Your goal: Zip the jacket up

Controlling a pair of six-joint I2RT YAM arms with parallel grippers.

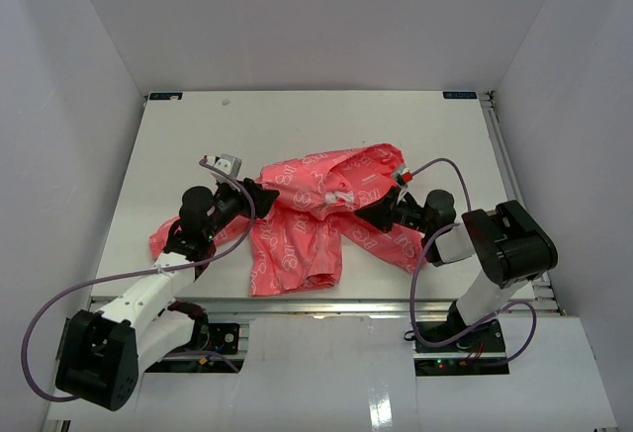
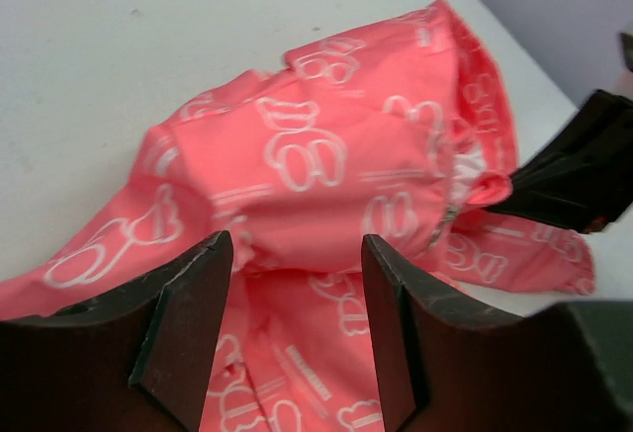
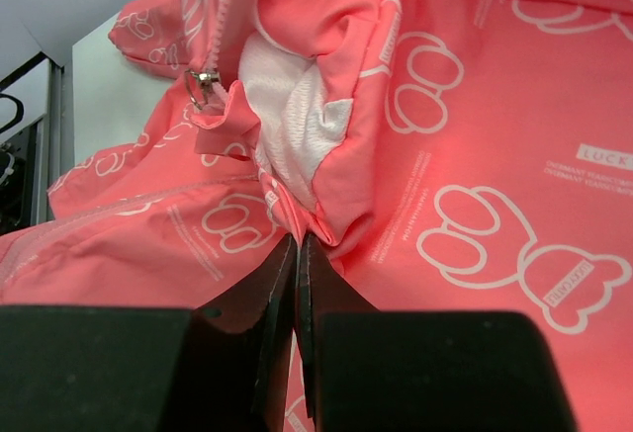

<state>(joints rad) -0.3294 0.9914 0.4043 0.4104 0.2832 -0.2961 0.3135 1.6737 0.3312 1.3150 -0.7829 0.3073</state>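
Observation:
The coral-pink jacket (image 1: pixel 307 224) lies crumpled in the middle of the table, one sleeve trailing left under my left arm. My left gripper (image 1: pixel 259 195) hovers at its left side. In the left wrist view its jaws (image 2: pixel 297 244) stand open, with loose jacket (image 2: pixel 326 145) fabric below the gap and nothing pinched. My right gripper (image 1: pixel 371 213) is at the jacket's right side. In the right wrist view it (image 3: pixel 297 239) is shut on a fold of the jacket (image 3: pixel 475 106), just below the white lining (image 3: pixel 292 126). The metal zipper slider (image 3: pixel 203 81) hangs at upper left on the zipper track.
The white table (image 1: pixel 316 126) is boxed in by white walls on three sides. A metal rail (image 1: pixel 499 155) runs along its right edge. Purple cables (image 1: pixel 99 284) loop from both arms near the front edge.

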